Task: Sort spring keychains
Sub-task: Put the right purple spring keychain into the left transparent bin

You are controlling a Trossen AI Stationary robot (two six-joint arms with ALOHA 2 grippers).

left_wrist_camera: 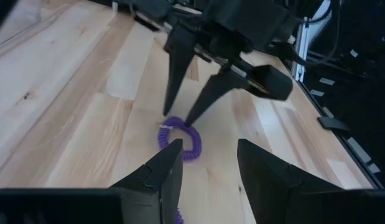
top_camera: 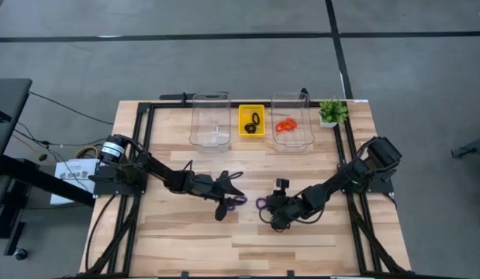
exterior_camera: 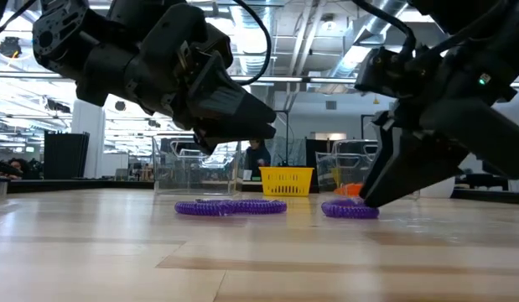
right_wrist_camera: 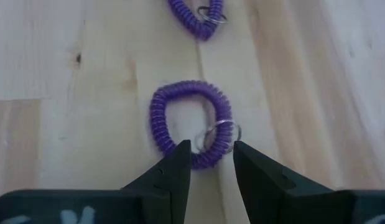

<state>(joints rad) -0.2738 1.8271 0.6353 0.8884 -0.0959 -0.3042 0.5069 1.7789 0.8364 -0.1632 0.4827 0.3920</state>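
Straddling the soft, springy purple keychain (right_wrist_camera: 191, 124) with my right gripper (right_wrist_camera: 211, 163) spread over its coil near the metal ring (right_wrist_camera: 212, 133), I expect it light and squashy.

No text, label, brand, number or sign can be read anywhere; the white sheet (top_camera: 71, 172) lying left of the table (top_camera: 170, 232) carries dark print, but it is too small to make out
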